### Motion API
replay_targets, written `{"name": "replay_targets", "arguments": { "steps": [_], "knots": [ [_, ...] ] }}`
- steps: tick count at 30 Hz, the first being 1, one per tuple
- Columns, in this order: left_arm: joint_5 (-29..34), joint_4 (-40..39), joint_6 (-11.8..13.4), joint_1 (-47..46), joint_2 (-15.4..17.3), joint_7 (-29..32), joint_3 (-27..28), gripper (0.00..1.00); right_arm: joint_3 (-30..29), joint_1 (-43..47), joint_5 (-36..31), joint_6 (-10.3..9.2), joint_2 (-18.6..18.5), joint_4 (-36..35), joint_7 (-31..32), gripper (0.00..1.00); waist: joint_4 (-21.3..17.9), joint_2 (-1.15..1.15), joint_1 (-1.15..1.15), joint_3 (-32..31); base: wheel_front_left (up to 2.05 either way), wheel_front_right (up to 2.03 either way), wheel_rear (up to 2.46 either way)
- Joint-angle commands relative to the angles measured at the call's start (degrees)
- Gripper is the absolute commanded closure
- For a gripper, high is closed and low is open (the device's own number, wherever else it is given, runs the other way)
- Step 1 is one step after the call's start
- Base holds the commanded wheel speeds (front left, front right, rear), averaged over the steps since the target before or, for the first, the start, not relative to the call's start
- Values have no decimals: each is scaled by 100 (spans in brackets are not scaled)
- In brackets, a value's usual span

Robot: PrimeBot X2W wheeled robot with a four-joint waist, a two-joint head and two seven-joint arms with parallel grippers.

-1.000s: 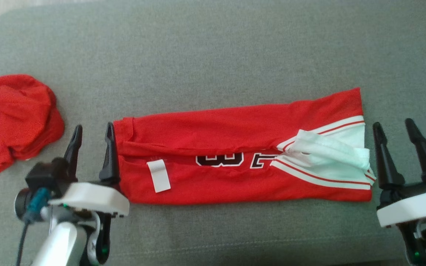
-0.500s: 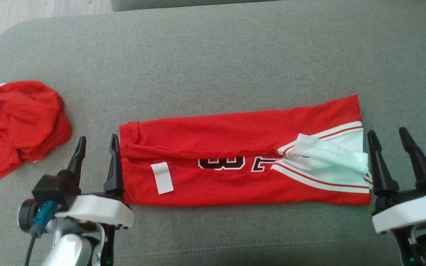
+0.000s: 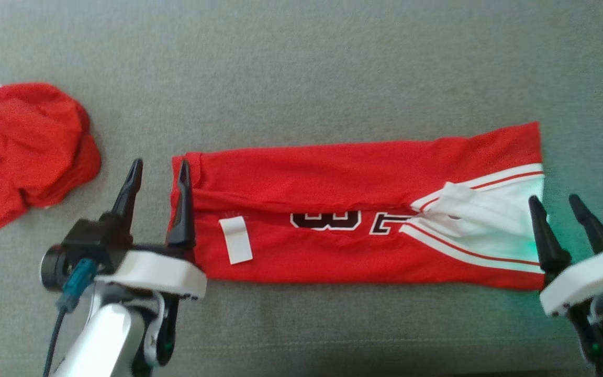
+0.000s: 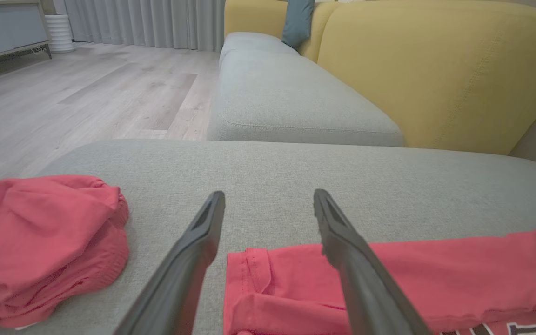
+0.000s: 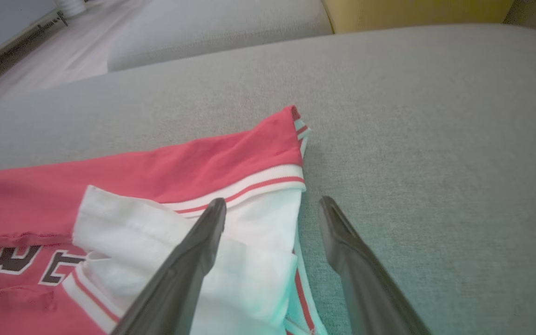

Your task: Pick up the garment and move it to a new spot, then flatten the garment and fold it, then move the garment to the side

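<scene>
The garment (image 3: 333,178) is a red jersey with black numbers and white striped trim, lying folded into a long strip on the grey cushion (image 3: 301,68). My left gripper (image 3: 160,163) stands open at its left end, the right finger over the red hem and the left finger over bare cushion. In the left wrist view the left gripper (image 4: 269,194) straddles the corner of the garment (image 4: 412,274). My right gripper (image 3: 553,199) is open at the white right end. In the right wrist view the right gripper (image 5: 272,201) has its left finger above the garment (image 5: 179,167).
A second red garment (image 3: 24,141) lies crumpled at the cushion's left, and this crumpled red heap (image 4: 40,232) also sits left of my fingers. Beyond are another grey seat (image 4: 286,102), a yellow backrest (image 4: 435,70) and wooden floor (image 4: 86,93).
The head camera has shifted. Both grippers have closed in on the garment's ends: the left one's right finger and the right one's left finger now overlap the cloth. Both stay open.
</scene>
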Motion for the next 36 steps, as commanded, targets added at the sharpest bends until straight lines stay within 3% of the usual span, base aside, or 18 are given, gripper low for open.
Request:
{"name": "replay_targets", "arguments": {
  "steps": [1,11,12,14,23,32,36],
  "knots": [
    [60,-142,-34,-270,47,-58,150,0,75,-212,43,21,-167,-104,55,0,100,0,-1,185,0,0,0],
    [91,49,-102,-617,-13,-150,105,0,-10,-486,345,21,-157,505,1156,0,217,0,-1,505,0,0,0],
    [84,59,-102,-630,-13,-157,112,0,7,-473,356,21,-153,493,1262,20,216,0,-1,505,0,0,0],
    [77,74,-95,-642,-11,-166,122,0,21,-446,462,21,-123,464,1453,100,210,0,-1,496,0,0,0],
    [7,151,-100,-606,-26,-195,117,0,-116,-350,711,21,-180,202,1510,100,178,0,-1,360,0,0,0],
    [12,147,-38,-500,8,-136,56,0,-1113,-38,579,21,-542,-115,1502,100,123,0,-1,109,0,0,0],
    [-3,147,-15,-439,19,-100,32,0,-1294,5,514,21,-690,-212,1555,100,82,0,-1,-18,0,0,0]
  ]
}}
